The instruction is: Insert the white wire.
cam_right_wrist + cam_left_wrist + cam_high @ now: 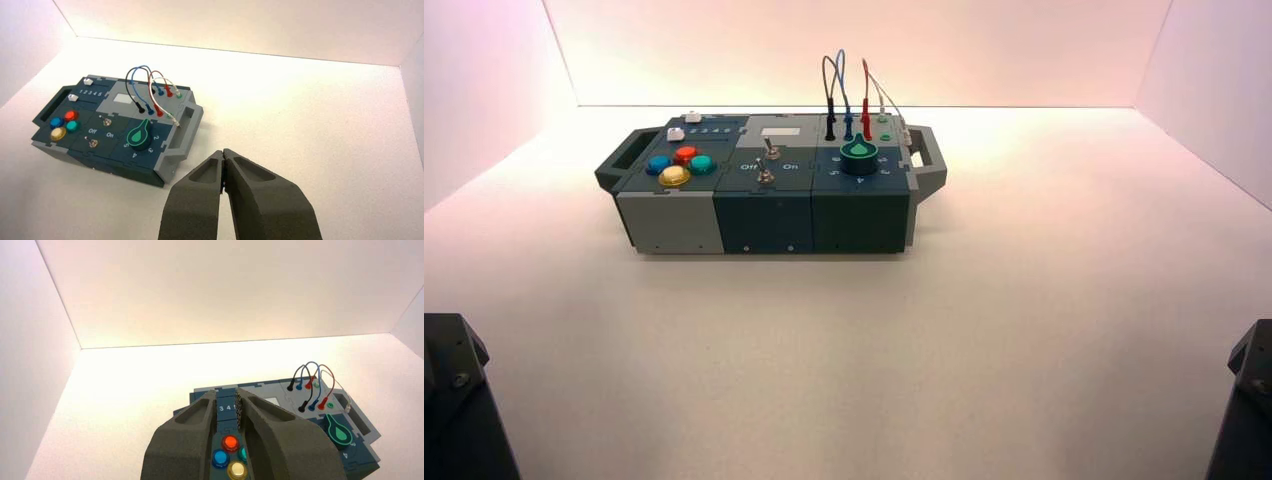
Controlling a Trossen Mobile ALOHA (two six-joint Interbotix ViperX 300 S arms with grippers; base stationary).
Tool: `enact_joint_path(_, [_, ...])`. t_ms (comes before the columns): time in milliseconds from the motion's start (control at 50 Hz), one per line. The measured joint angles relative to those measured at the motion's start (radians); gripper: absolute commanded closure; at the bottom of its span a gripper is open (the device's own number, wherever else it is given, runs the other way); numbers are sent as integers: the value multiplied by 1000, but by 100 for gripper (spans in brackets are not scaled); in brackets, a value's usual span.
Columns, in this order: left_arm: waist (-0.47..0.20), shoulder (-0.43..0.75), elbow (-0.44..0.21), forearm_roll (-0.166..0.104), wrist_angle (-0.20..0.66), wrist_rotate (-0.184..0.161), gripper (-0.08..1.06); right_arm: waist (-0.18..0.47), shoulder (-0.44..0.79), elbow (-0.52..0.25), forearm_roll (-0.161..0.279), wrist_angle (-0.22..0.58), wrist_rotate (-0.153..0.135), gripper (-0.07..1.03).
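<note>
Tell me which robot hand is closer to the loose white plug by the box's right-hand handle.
Right, it seems. The right gripper is back from the white plug, off to its right; the left gripper is also back, farther off to its left.

The box (669, 222) sits on the tabletop (984, 330), ahead of both arms and before the back wall (854, 50). On its top, the four buttons (680, 167) cluster at the left, with the sliders (684, 125) behind them. The switches (767, 162) stand in the middle, one behind the other, and the display (780, 131) lies behind them. The knob (859, 155) is at the right, in front of the wires (847, 95). A handle (930, 160) is on each end.
</note>
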Motion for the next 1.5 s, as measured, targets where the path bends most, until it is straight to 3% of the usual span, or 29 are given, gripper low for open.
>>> enact_joint_path(720, [0,9,0,0,0,0,75,0,92,0,2,-6,-5,98])
enact_joint_path(840, [0,29,0,0,0,0,75,43,124,-2,11,-9,-15,94])
enact_joint_path(980, [0,43,0,0,0,0,77,135,192,-20,12,-9,-28,83])
enact_joint_path(1060, [0,48,0,0,0,0,81,172,233,-38,14,-6,-29,71])
enact_joint_path(1100, [0,48,0,-2,0,0,83,186,255,-48,14,-2,-29,60])
enact_joint_path(1240, [0,48,0,-2,0,0,88,198,330,-86,14,28,-29,37])
enact_joint_path(1300, [0,48,0,0,5,0,95,198,362,-104,15,38,-29,35])
enact_joint_path(1500, [0,61,0,-2,28,0,96,206,520,-198,15,67,-44,33])
